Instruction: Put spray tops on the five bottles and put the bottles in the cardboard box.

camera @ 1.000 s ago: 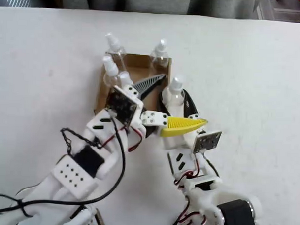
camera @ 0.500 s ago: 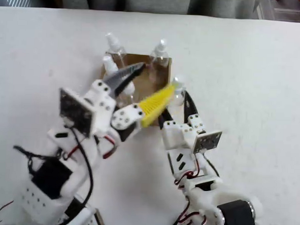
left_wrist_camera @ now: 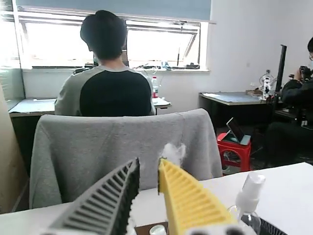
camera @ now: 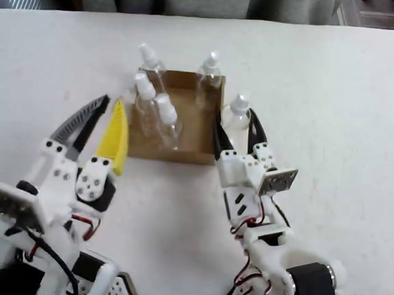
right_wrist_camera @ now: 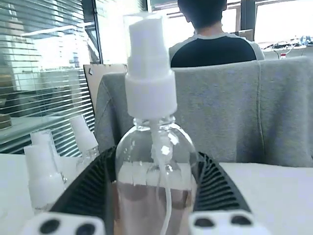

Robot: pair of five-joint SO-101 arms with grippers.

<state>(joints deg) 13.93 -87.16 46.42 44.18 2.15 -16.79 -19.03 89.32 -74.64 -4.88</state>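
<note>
The right gripper (camera: pixel 236 128) clamps a bottle (camera: pixel 238 111); the box (camera: pixel 194 139) lies between it and the slightly open left gripper (camera: pixel 114 102).

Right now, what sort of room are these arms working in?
Probably an office or lab workroom: wide bright windows, a dark desk cluttered with equipment, slatted window blinds, and a white-covered work table.
</note>
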